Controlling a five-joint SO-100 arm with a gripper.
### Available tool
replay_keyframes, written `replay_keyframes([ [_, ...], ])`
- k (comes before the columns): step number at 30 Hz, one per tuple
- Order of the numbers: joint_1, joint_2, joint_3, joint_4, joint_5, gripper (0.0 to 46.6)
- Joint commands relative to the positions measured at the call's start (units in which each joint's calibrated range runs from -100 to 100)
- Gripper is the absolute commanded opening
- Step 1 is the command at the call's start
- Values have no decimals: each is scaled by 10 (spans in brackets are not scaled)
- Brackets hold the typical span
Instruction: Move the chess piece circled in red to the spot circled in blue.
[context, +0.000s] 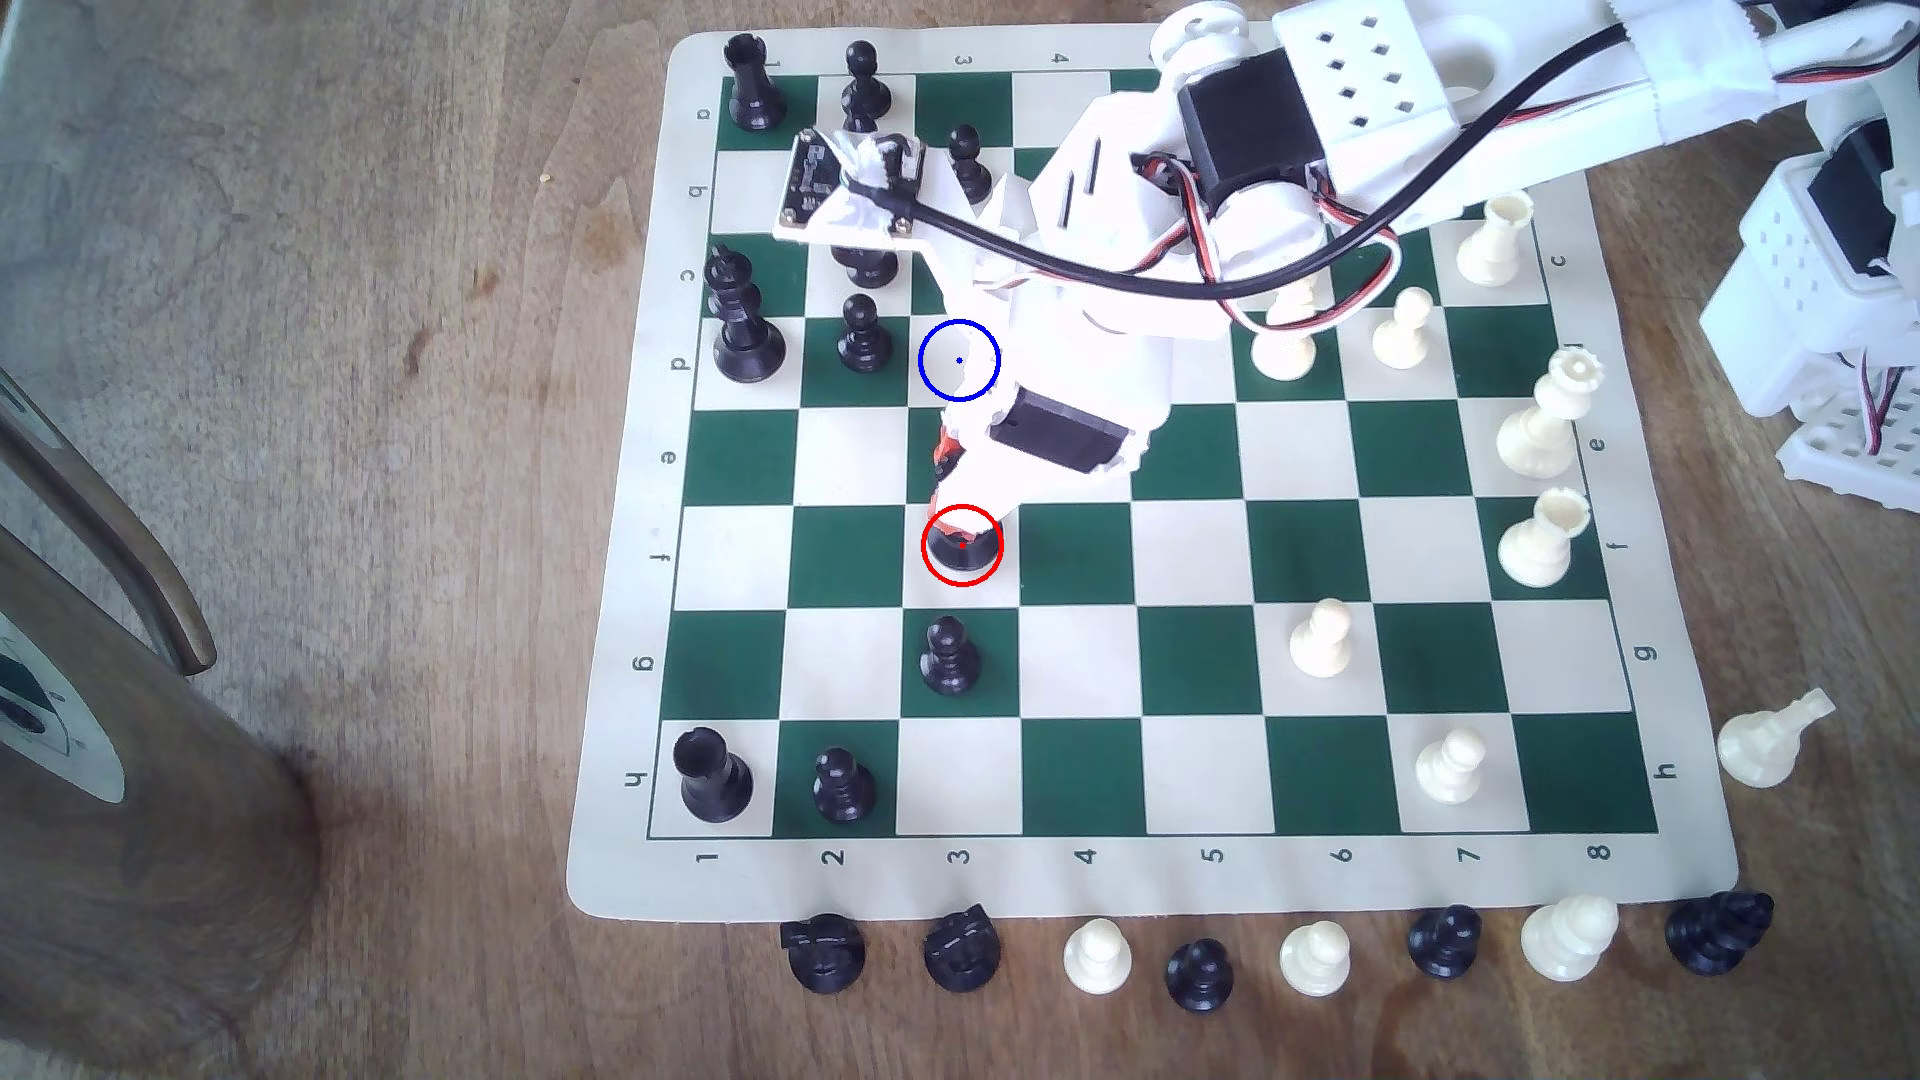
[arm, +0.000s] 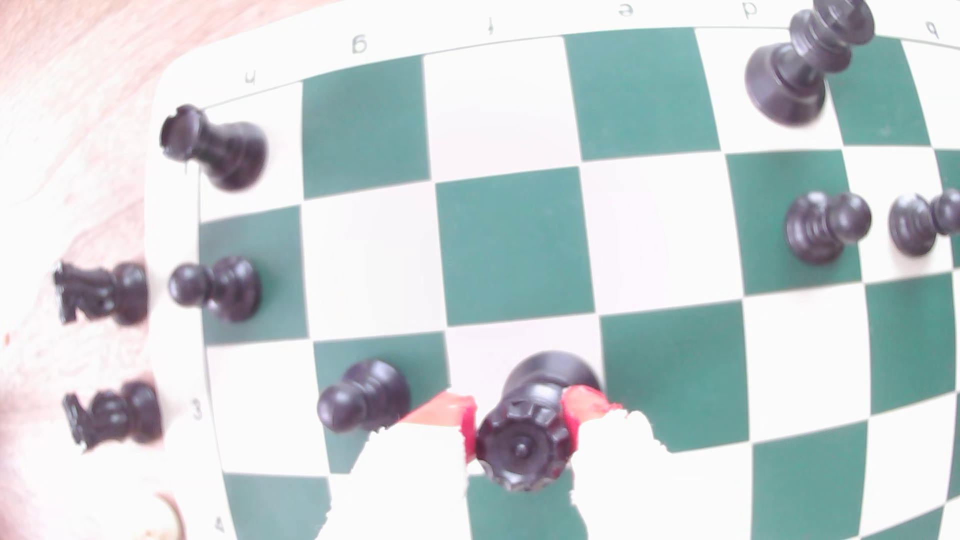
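Observation:
The black chess piece with the notched crown (arm: 524, 441) stands on its cream square inside the red circle; in the exterior view its round base (context: 961, 556) peeks out under the arm. My gripper (context: 953, 498) comes down on it from above. In the wrist view my gripper (arm: 519, 413) has its red-padded fingers (arm: 441, 410) pressed against both sides of the crown, shut on the piece. The blue-circled spot (context: 959, 360) is a cream square two squares farther back in the same column, its right part covered by my white arm.
A black pawn (context: 949, 656) stands one square in front of the piece. Another black pawn (context: 862, 334) and the tall cross-topped piece (context: 743, 317) stand left of the blue spot. White pieces (context: 1538, 426) line the exterior view's right. Captured pieces (context: 1096, 955) lie along the board's front edge.

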Motion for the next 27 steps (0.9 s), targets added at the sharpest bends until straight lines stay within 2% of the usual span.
replay_keyframes([
  [1, -17, -20, -12, 1, 1, 5],
  [7, -13, -58, -45, 22, -2, 2],
  [19, 46, -203, -52, 59, 9, 2],
  [24, 97, -249, 20, 34, 17, 2],
  [27, 109, -257, 69, 14, 21, 2],
])
